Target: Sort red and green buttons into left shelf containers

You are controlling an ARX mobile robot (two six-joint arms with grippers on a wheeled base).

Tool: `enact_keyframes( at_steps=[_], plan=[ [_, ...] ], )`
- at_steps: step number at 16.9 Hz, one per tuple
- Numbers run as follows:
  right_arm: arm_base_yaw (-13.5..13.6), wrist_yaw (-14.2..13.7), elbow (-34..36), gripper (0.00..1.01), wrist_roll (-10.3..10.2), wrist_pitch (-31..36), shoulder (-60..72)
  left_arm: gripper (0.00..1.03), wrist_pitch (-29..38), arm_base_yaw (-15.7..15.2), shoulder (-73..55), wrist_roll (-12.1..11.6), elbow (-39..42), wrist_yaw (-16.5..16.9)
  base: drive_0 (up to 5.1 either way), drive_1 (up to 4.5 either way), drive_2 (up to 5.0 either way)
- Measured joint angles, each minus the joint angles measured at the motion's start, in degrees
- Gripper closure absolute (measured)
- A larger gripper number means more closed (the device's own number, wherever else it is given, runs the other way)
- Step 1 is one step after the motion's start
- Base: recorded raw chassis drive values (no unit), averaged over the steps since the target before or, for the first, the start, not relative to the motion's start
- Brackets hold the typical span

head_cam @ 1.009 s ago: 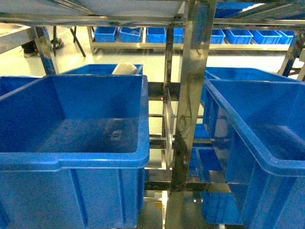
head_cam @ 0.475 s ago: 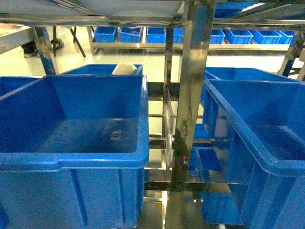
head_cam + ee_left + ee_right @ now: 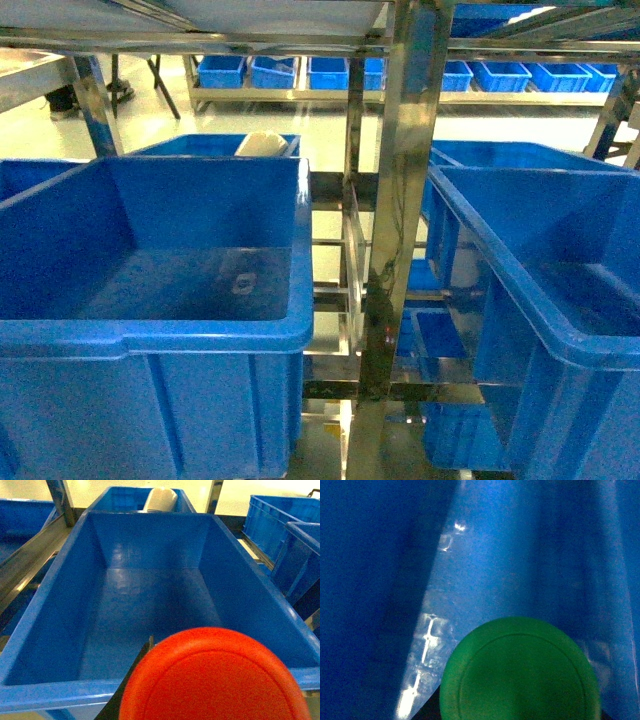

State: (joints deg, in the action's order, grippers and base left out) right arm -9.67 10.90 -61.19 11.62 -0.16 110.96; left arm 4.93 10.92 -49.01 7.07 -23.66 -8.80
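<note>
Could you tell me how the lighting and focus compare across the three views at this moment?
Head view: bright glare on the floor behind the shelves and reflections on the steel post; blue bin evenly lit. Left wrist view: red button cap fills the lower edge, soft and overexposed, bin behind fairly sharp. Right wrist view: dim and blurry, green button cap close, specular streaks on the blue wall.

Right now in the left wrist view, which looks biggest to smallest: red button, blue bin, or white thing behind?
1. Blue bin
2. Red button, but it's very near the camera, so it looks huge
3. White thing
</note>
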Motion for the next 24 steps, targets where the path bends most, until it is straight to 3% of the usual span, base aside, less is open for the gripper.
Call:
enact_keyframes(
  at_steps=[3, 4, 7, 8, 9, 10, 13, 18, 22, 24],
  plan=[
    [0.3, -1.0, -8.5, 0.75, 0.5, -6.3, 5.5, 0.77, 0.0, 0.0, 0.0, 0.0, 0.0, 0.0, 0.0, 0.00, 0.0],
    [0.3, -1.0, -11.4, 0.68, 1.0, -9.0, 7.1, 0.77, 0.0, 0.0, 0.0, 0.0, 0.0, 0.0, 0.0, 0.00, 0.0],
    [0.3, -1.1, -12.6, 0.42, 2.1, -9.5, 7.5, 0.77, 0.0, 0.0, 0.0, 0.0, 0.0, 0.0, 0.0, 0.00, 0.0],
    [-0.2, -2.1, -8.8, 0.17, 2.0, -4.4, 5.9, 0.77, 0.0, 0.0, 0.0, 0.0, 0.0, 0.0, 0.0, 0.00, 0.0],
    [-0.8, -3.5, 3.1, 0.04, 3.3, 7.6, -3.5, 0.77, 0.0, 0.0, 0.0, 0.0, 0.0, 0.0, 0.0, 0.00, 0.0],
    [-1.7, -2.7, 13.9, 0.03, 3.0, 20.5, -11.6, 0.77, 0.0, 0.0, 0.0, 0.0, 0.0, 0.0, 0.0, 0.00, 0.0],
    [-2.5, -2.4, 20.7, 0.03, 2.5, 26.4, -16.1, 0.77, 0.0, 0.0, 0.0, 0.0, 0.0, 0.0, 0.0, 0.00, 0.0],
    [-4.1, -1.6, 30.2, 0.03, 1.4, 32.0, -23.3, 0.77, 0.0, 0.0, 0.0, 0.0, 0.0, 0.0, 0.0, 0.00, 0.0],
    [-5.7, -1.2, 50.3, 0.03, -0.6, 32.1, -40.6, 0.77, 0.0, 0.0, 0.0, 0.0, 0.0, 0.0, 0.0, 0.00, 0.0],
    [-5.7, -1.0, 53.8, 0.03, -0.6, 31.4, -41.9, 0.77, 0.0, 0.0, 0.0, 0.0, 0.0, 0.0, 0.0, 0.00, 0.0]
  ],
)
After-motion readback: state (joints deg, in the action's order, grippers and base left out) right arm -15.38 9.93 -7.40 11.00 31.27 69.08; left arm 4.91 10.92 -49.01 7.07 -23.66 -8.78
